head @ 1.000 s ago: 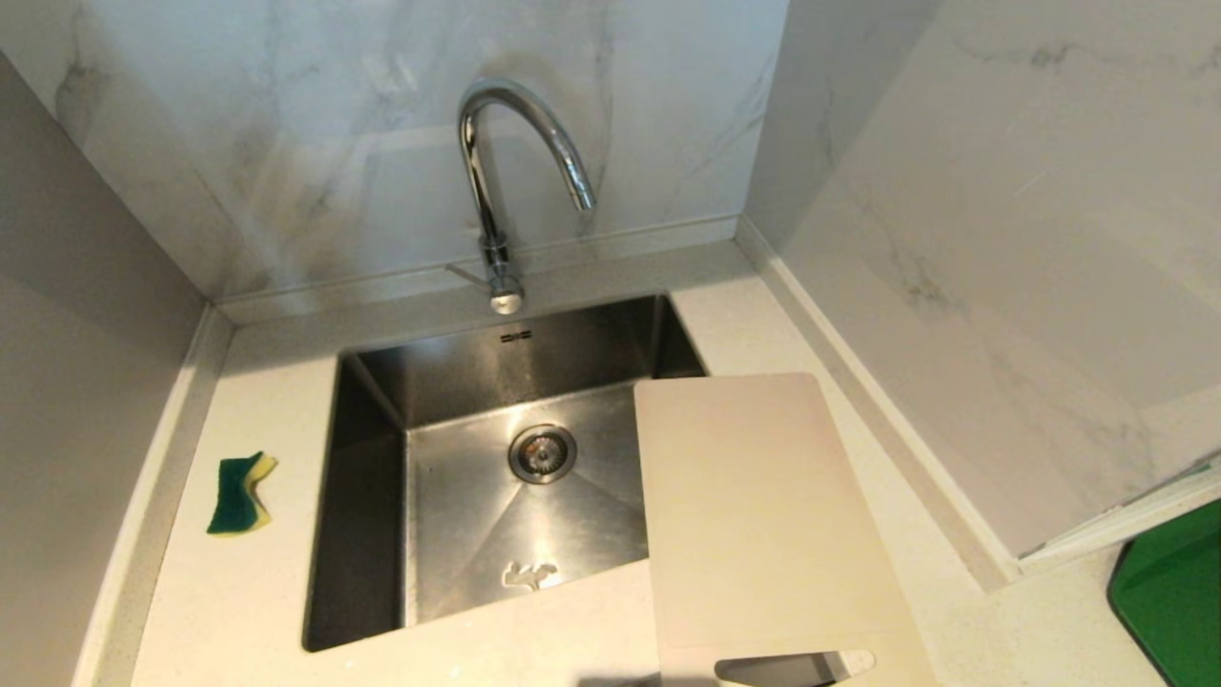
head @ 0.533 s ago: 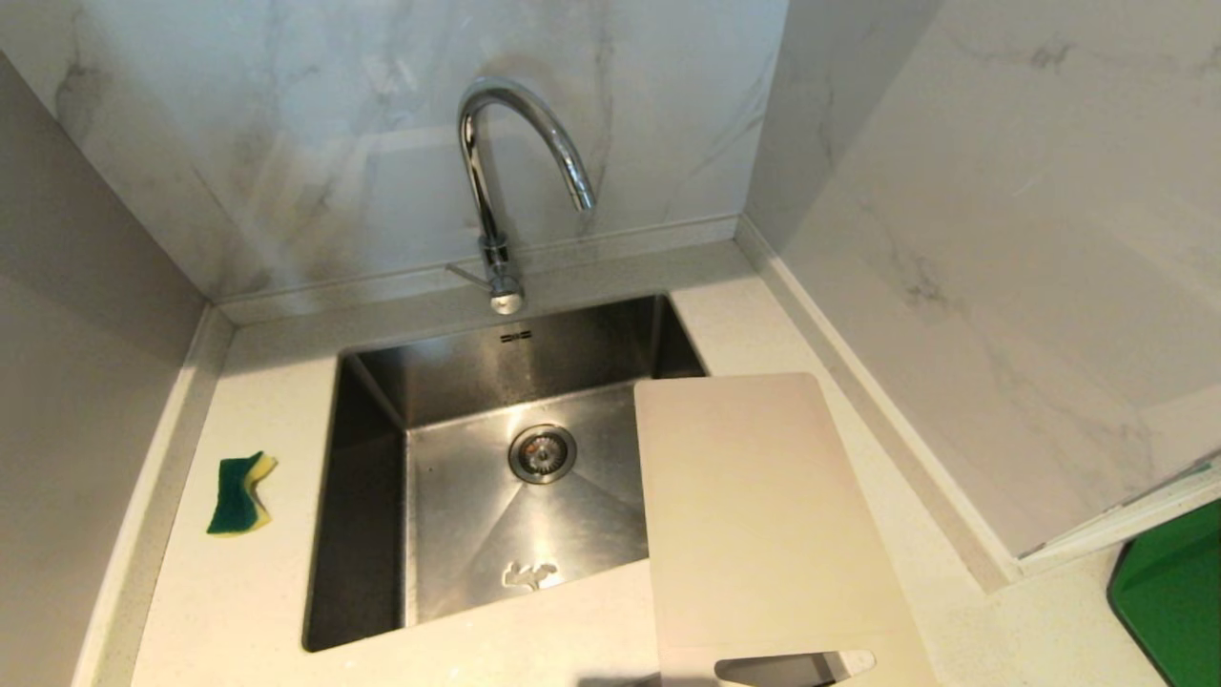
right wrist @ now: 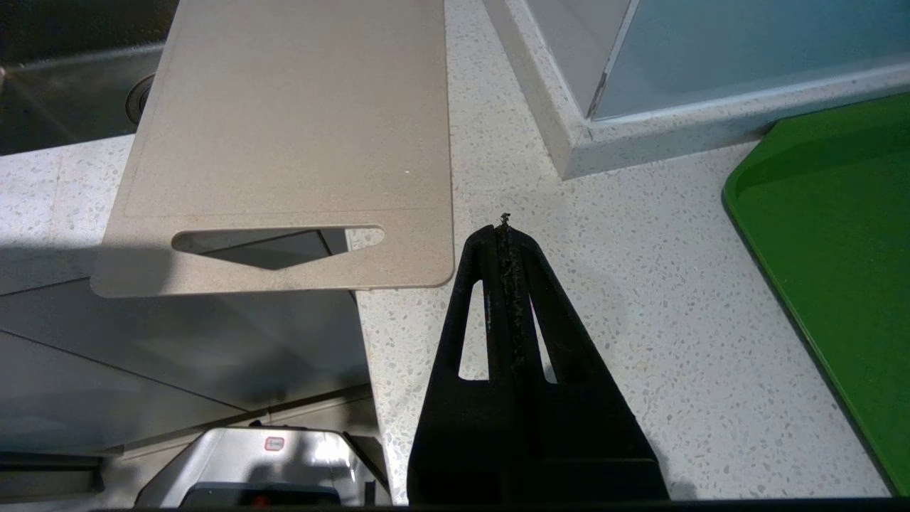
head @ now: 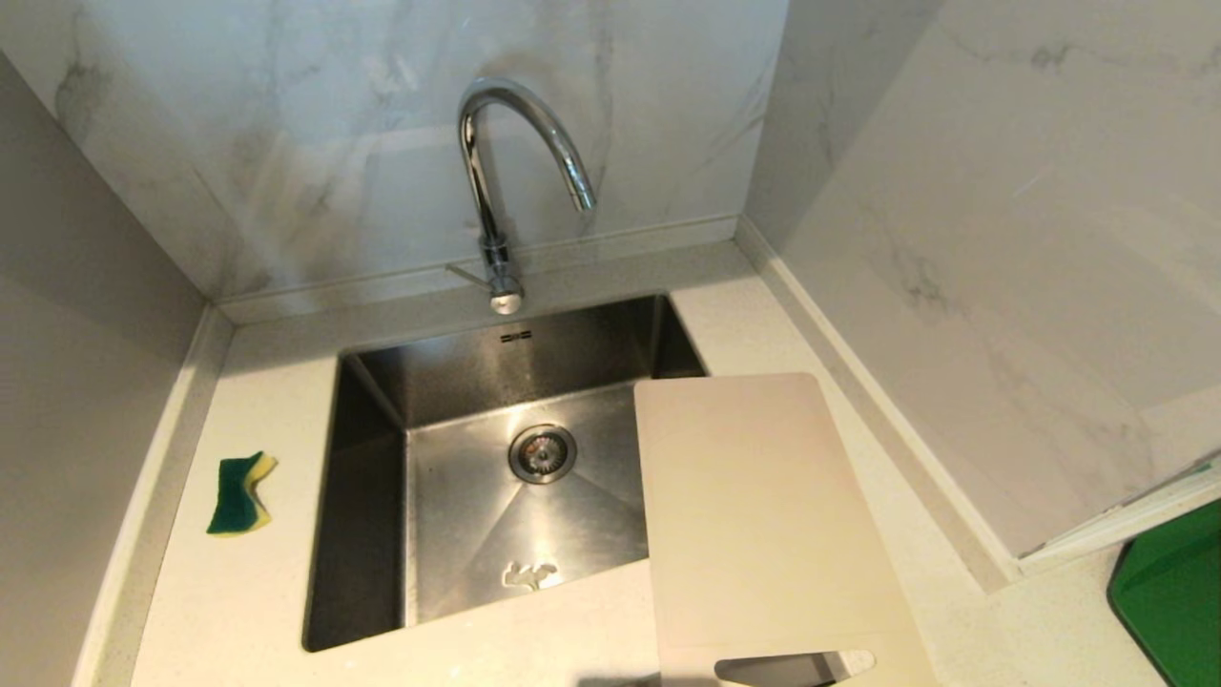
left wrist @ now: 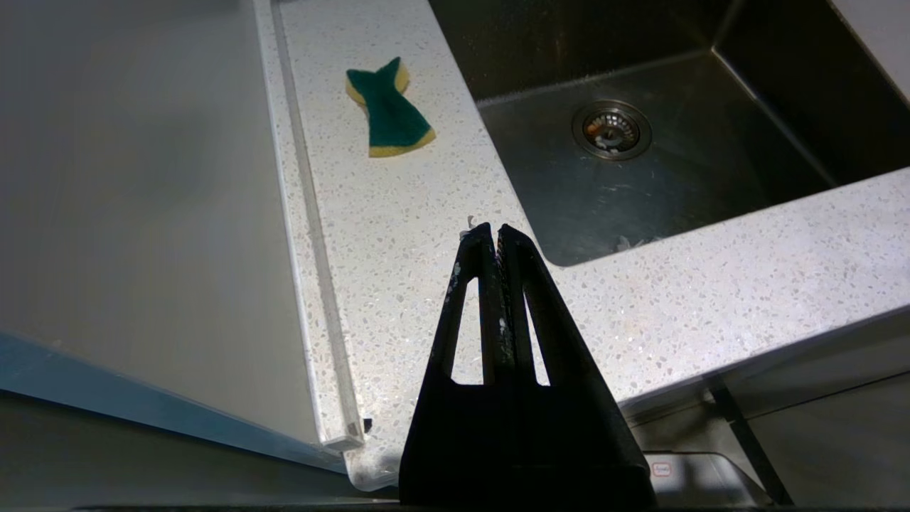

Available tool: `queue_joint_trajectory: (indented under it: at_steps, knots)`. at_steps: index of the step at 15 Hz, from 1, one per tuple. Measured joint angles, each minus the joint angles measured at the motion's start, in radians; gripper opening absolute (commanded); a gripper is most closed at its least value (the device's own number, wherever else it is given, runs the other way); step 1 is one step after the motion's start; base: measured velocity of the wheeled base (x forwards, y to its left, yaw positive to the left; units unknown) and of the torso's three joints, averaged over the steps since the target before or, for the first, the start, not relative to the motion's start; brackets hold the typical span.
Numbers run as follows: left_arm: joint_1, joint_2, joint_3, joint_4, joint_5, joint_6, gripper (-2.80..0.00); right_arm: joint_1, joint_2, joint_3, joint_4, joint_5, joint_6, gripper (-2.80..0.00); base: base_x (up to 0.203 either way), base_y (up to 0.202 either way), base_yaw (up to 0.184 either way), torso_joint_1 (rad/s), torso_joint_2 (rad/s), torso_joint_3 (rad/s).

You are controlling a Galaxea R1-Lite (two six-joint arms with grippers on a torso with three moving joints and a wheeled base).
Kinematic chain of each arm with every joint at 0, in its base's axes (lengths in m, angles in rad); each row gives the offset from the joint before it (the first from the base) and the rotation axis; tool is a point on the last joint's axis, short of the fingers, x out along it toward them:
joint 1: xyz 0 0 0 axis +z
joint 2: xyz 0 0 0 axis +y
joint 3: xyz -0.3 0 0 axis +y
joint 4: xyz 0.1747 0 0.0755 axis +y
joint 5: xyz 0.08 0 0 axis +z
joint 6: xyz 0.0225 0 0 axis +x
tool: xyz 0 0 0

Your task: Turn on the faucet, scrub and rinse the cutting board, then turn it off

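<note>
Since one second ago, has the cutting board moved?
No. The cutting board covers the same right part of the sink, with its far corner equally near the drain.

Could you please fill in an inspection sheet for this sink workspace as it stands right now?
Surface: speckled white stone counter around a steel sink; no water running.
Job's things: chrome gooseneck faucet behind the sink; cream plastic cutting board lying flat over the sink's right edge, handle slot past the counter's front edge.
Clutter: green-and-yellow sponge left of the sink; green tray far right.
Grippers: left claw and right claw shut, empty, above the counter's front edge.
Cables: nothing seen.
Surroundings: marble walls.
</note>
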Motion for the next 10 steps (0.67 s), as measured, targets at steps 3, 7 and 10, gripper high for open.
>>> queue_joint_trajectory:
  at_steps: [3,7,10]
  knots:
    - [0.0,0.0,0.0,0.0,0.0,0.0,-2.8,0.0,0.0,0.0,0.0,0.0,0.0,-2.8,0.0,0.0,0.0,0.0,0.0,0.0]
    - [0.0,0.0,0.0,0.0,0.0,0.0,-2.8,0.0,0.0,0.0,0.0,0.0,0.0,-2.8,0.0,0.0,0.0,0.0,0.0,0.0]
    - [0.0,0.0,0.0,0.0,0.0,0.0,-2.8,0.0,0.0,0.0,0.0,0.0,0.0,-2.8,0.0,0.0,0.0,0.0,0.0,0.0]
